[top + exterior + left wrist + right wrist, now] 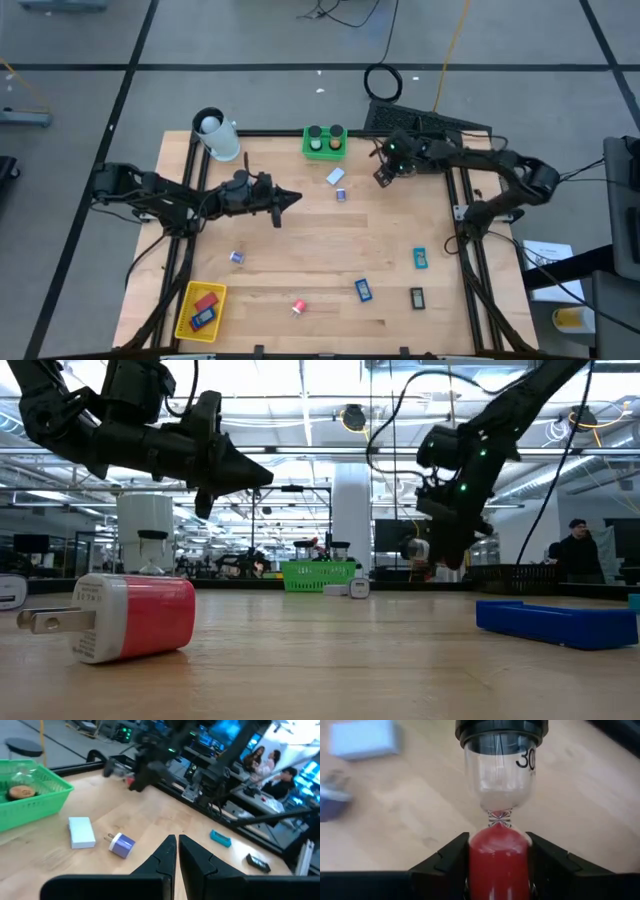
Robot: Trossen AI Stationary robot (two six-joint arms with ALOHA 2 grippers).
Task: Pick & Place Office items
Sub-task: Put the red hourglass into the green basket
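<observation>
- Red sand fills the lower bulb of a small hourglass point(499, 827) that the right gripper point(498, 862) clasps between its fingers; seen from above, this gripper point(386, 172) hangs over the far part of the table, just beside the green basket point(324, 152).
- Left gripper point(290, 199) hovers over the table's middle with its fingers point(165, 855) pressed together and nothing between them.
- Two dark round pieces already sit in the green basket, and a red block and a blue one lie in the yellow basket point(187, 313) at the near left corner, so part of the sorting looks done.
- Still loose on the boards: a white block point(335, 176) and a purple plug point(341, 194) near the green basket, another purple bit point(237, 257) on the left, a red and white plug point(298, 307) near the front, a blue block point(363, 290), a teal block point(420, 258) and a dark piece point(417, 297) to the right.
- My guess is that roughly a third is finished, with the hourglass the piece in hand and seven or so left.
- Pale wooden planks make up the table point(300, 240), framed by black rails; a white cylinder with a black ring point(214, 134) stands at the far left corner.
- Grey floor with dark lines surrounds it, and a black textured object lies just behind the far edge.
- Beyond is a bright workshop with ceiling lights, where a person point(575, 550) sits at the right.
</observation>
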